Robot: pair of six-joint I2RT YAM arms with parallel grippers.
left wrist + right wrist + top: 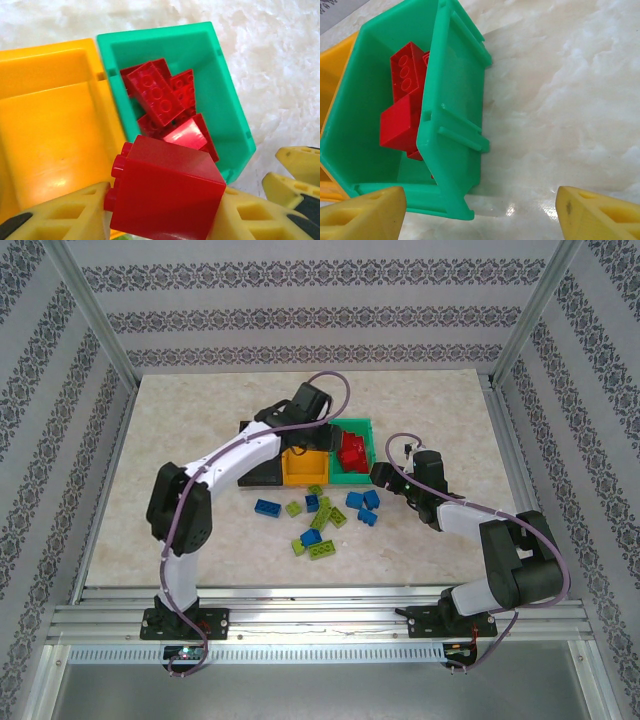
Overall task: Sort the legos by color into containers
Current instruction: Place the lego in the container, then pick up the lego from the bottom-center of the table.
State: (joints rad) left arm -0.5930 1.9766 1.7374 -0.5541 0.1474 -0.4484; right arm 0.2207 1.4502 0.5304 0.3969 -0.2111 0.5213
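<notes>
The left claw (160,217) is closed on one red studded plastic brick (165,190), with a yellow finger (65,217) pressed against each side and the studs facing the left finger. Directly beyond this claw is the green open-top rectangular plastic bin (227,105), which contains a pile of loose red bricks (155,95). The orange-yellow plastic bin (50,125) touches the green bin on the claw's left. The held brick hangs over the near rims where these two bins meet. The black plastic bin (262,472) lies further left of the claw, beside the orange-yellow one. The right claw (480,220) stands wide with nothing between its fingers, low over the pale marbled surface (560,100). The green bin's outer corner is just ahead of its left finger. Blue and lime-green bricks (320,520) lie scattered on the surface to this claw's left, on the near side of the bins.
</notes>
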